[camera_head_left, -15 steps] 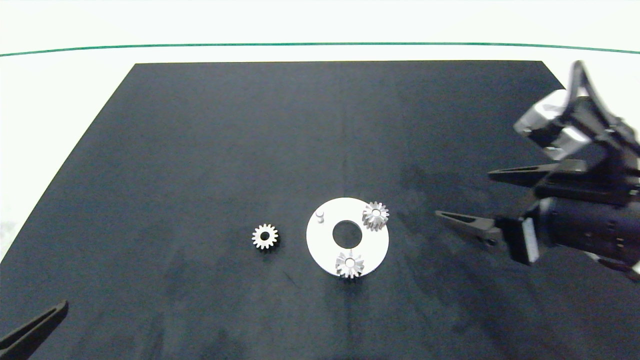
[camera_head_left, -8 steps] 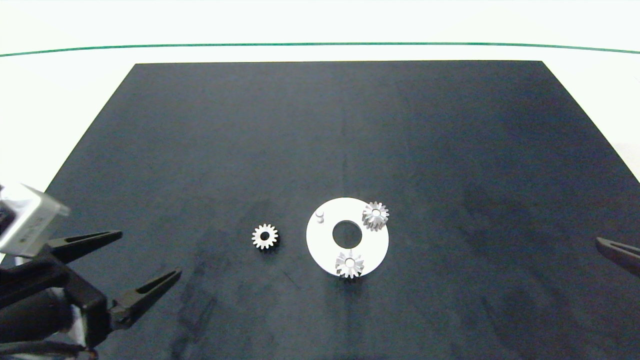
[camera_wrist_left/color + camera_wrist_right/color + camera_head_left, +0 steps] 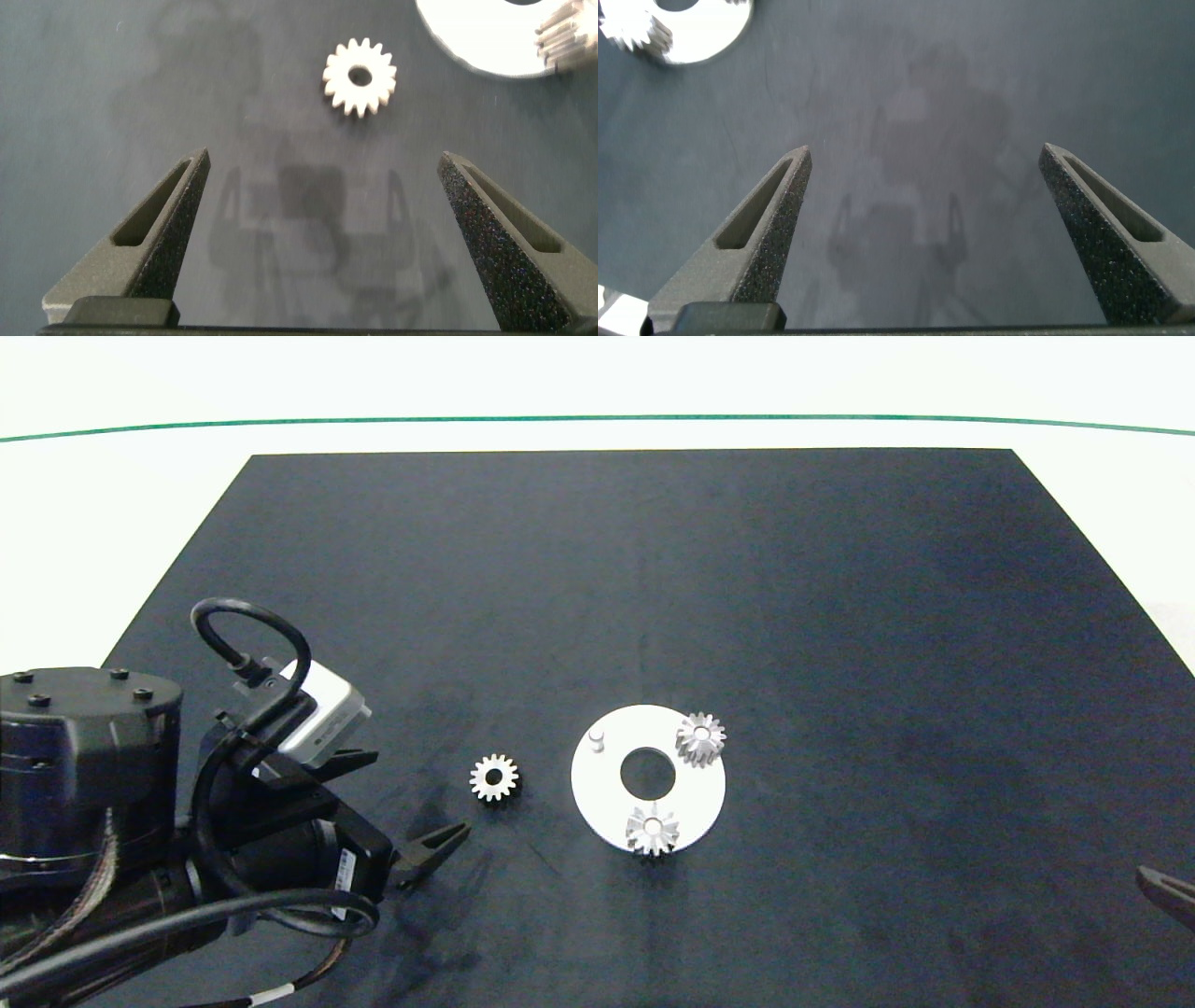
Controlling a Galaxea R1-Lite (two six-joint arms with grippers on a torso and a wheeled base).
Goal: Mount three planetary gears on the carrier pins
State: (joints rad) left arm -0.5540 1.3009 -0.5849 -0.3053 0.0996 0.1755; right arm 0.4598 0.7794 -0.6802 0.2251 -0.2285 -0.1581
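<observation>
Head view, with the white carrier disc [image 3: 695,793] as landmark: two planetary gears already sit on pins, one at the disc's far-right rim [image 3: 700,738] and one at its near rim [image 3: 652,829], while the third pin [image 3: 597,739] stands bare at the far-left of the disc. The last loose gear [image 3: 494,777] lies flat on the black mat [image 3: 635,579] that covers the desk, just left of the disc and clear of its edge. My left hand [image 3: 406,803] is left of that gear, fingers spread wide and holding nothing; in the left wrist view the gear [image 3: 360,77] lies ahead of the gap between the fingers [image 3: 163,229], not yet between them. My right hand [image 3: 924,233] is well to the right of the disc, equally wide open and empty, only a fingertip [image 3: 1167,893] showing at the frame edge. I judge the step in hand to be the approach to the third gear. The next move calls for advancing until the fingers straddle the gear, closing on its teeth, then lining its bore up over the bare pin. Compared with half a second earlier, my left hand has travelled much nearer the gear and my right has drawn back further; the gears and disc are unmoved.
</observation>
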